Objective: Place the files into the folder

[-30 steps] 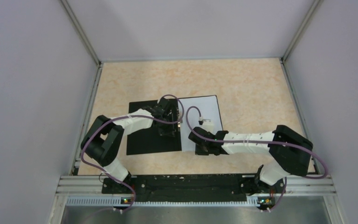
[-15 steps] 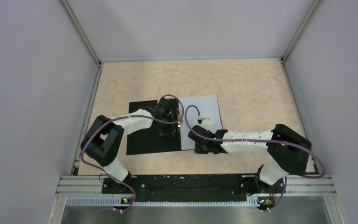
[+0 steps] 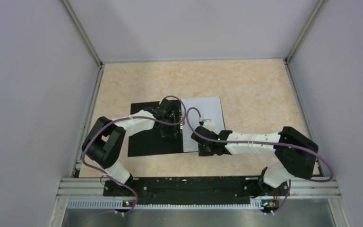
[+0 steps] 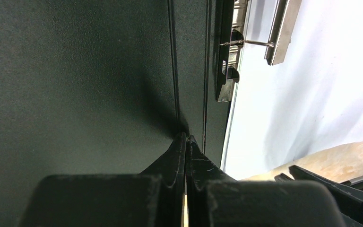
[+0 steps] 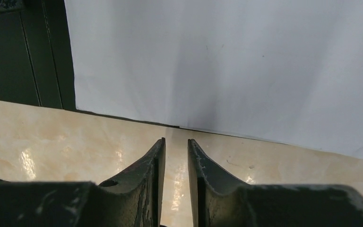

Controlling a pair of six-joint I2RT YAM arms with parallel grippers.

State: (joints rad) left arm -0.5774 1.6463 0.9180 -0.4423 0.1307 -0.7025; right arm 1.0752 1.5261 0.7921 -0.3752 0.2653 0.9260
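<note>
Top: folder point(image 3: 146, 137) open; files point(image 3: 205, 111) on its right half.
Left wrist: left gripper point(image 4: 185, 142) closed, tips apparently pressing the cover beside spine clip point(image 4: 227, 71).
Right wrist: right gripper point(image 5: 176, 146) slightly parted, empty, near the files' edge.
Handling: light, floppy, probably slippery; grip an edge.

Folder point(image 3: 146, 139): plain matt black inside, with a silver-grey metal clip point(image 4: 231, 47) at the spine; files point(image 3: 205, 109): plain white, unmarked, shading to pale blue-grey where shadow falls. Table point(image 3: 255, 90): cream ground with a mottled peach-orange marbling from edge to edge. Arms point(image 3: 253, 142): white links and black joints, with purple cables point(image 3: 82, 157); walls point(image 3: 28, 94): plain pale lilac-grey.
</note>
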